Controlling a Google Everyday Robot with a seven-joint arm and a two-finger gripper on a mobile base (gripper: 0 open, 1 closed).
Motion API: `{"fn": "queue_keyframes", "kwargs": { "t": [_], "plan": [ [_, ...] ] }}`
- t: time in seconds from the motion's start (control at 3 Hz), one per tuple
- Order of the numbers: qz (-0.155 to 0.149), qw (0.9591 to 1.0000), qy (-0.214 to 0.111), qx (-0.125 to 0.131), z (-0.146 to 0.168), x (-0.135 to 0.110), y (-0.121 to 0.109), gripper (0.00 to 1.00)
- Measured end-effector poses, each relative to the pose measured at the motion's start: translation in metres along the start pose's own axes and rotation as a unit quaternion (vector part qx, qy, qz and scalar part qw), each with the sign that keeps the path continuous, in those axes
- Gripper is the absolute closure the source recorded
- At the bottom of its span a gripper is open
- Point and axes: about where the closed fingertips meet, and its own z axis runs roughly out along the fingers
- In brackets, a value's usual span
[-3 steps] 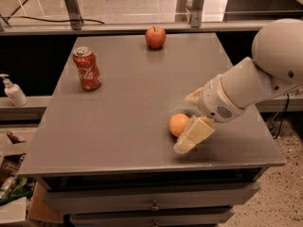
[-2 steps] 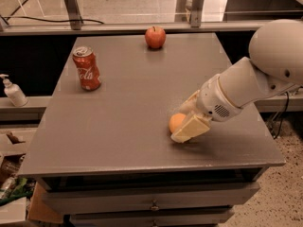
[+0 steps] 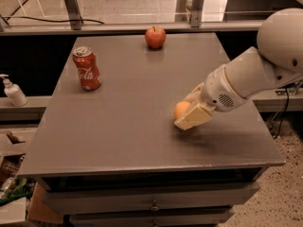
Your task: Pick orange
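Note:
The orange (image 3: pixel 179 110) is a small smooth ball at the right middle of the grey table (image 3: pixel 123 131). My gripper (image 3: pixel 184 112) comes in from the right on the white arm (image 3: pixel 251 77) and is shut on the orange. The cream near finger (image 3: pixel 194 117) covers the orange's right and lower side, and the far finger is mostly hidden behind the fruit. The orange sits on the tabletop, with a shadow under it.
A red apple (image 3: pixel 155 37) with a stem stands at the table's far edge. A red cola can (image 3: pixel 86 68) stands upright at the far left. A soap bottle (image 3: pixel 13 91) sits on a ledge left of the table. Cardboard boxes (image 3: pixel 12 148) lie on the floor at left.
The near finger has closed in against the orange. The gripper and the orange have shifted slightly along the tabletop.

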Motion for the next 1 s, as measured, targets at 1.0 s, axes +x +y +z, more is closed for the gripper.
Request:
{"fn": "queue_keyframes", "kwargs": {
  "t": [1.0],
  "plan": [
    [0.02, 0.9963, -0.068, 0.049, -0.078, -0.034, -0.051, 1.0]
  ]
}}
